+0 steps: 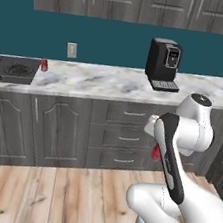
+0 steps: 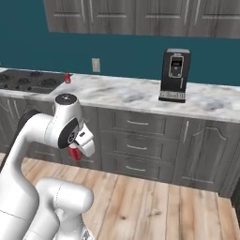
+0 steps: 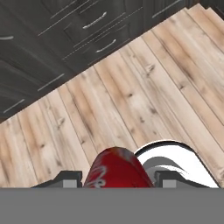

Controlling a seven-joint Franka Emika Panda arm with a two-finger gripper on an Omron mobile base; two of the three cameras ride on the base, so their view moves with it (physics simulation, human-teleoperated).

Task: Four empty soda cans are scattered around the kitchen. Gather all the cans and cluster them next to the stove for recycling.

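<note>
My gripper is shut on a red soda can, held low against the arm above the wooden floor. In the base views the held can peeks out as a red patch beside the white hand. A second red can stands upright on the marble counter, right at the edge of the dark stove. The stove sits at the far left of the counter, well away from my hand.
A black coffee machine stands on the counter against the teal wall. Grey drawer fronts and cabinet doors run below it. Wooden floor lies between me and the cabinets.
</note>
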